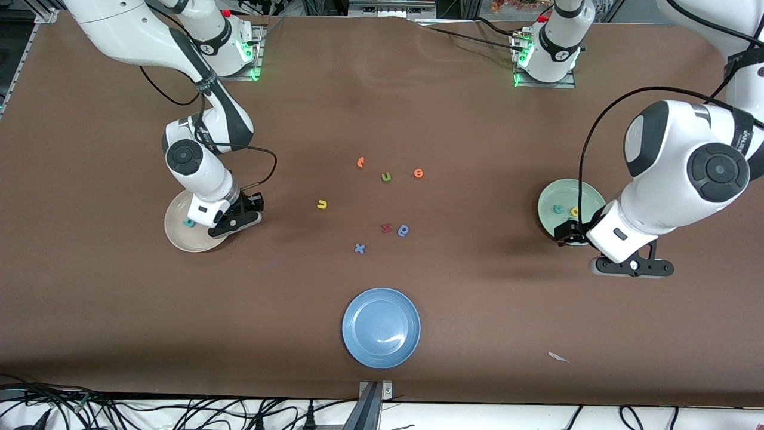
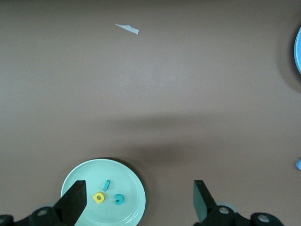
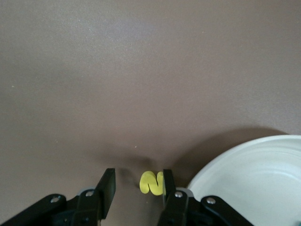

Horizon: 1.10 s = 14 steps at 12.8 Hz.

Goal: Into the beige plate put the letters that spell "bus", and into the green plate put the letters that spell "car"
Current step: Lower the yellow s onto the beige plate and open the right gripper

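The yellow "s" [image 3: 151,182] (on the table between the fingers of the half-open right gripper [image 3: 136,181]) needs gripping and centring over the beige plate [image 3: 263,174] before release, left gripper [image 2: 140,200] waiting wide

The only readable signs are the foam letters themselves: a yellow "u" [image 1: 322,204], a green "u" [image 1: 386,177] and a blue "x" [image 1: 359,248] lie on the brown table [image 1: 477,286]. A yellow "s" [image 3: 151,182] sits between the right gripper's fingers. Small dark print on the left arm's wrist band [image 1: 745,141] may be a brand name, but it cannot be read.
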Available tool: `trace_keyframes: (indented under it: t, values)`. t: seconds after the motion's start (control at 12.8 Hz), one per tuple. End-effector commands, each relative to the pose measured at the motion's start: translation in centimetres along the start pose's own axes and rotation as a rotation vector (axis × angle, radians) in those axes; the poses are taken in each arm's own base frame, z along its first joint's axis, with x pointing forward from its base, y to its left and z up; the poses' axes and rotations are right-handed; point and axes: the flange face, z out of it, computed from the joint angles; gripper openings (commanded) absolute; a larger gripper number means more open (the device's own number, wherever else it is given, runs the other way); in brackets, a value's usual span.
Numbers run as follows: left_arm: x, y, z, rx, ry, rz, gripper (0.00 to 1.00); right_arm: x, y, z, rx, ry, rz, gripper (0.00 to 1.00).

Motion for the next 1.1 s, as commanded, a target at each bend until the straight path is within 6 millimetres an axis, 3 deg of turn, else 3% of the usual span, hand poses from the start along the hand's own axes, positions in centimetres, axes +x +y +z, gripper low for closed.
trace_keyframes:
  t: [0.0,0.31,0.7,0.94,1.02]
  values:
    - [-1.6,-1.6,-0.2,-0.012,0.006,0.014,1.00,0.4,0.1,-0.1,-0.007,0.012,-0.028,0.49]
    - [-3.0,-1.8,-2.4,-0.012,-0.009,0.017,1.00,0.1,2.7,-0.2,-0.011,0.030,-0.047,0.49]
    - [-3.2,-2.5,-3.9,-0.011,-0.033,0.004,1.00,-0.1,3.1,-0.1,-0.004,0.027,-0.026,0.49]
    - [-2.9,-5.0,-3.5,-0.007,-0.036,-0.025,1.00,-0.3,2.8,0.2,0.000,0.020,0.003,0.49]
    - [-2.8,-6.6,-3.6,-0.013,-0.033,-0.021,1.00,-0.3,2.6,0.3,0.001,0.019,0.006,0.49]
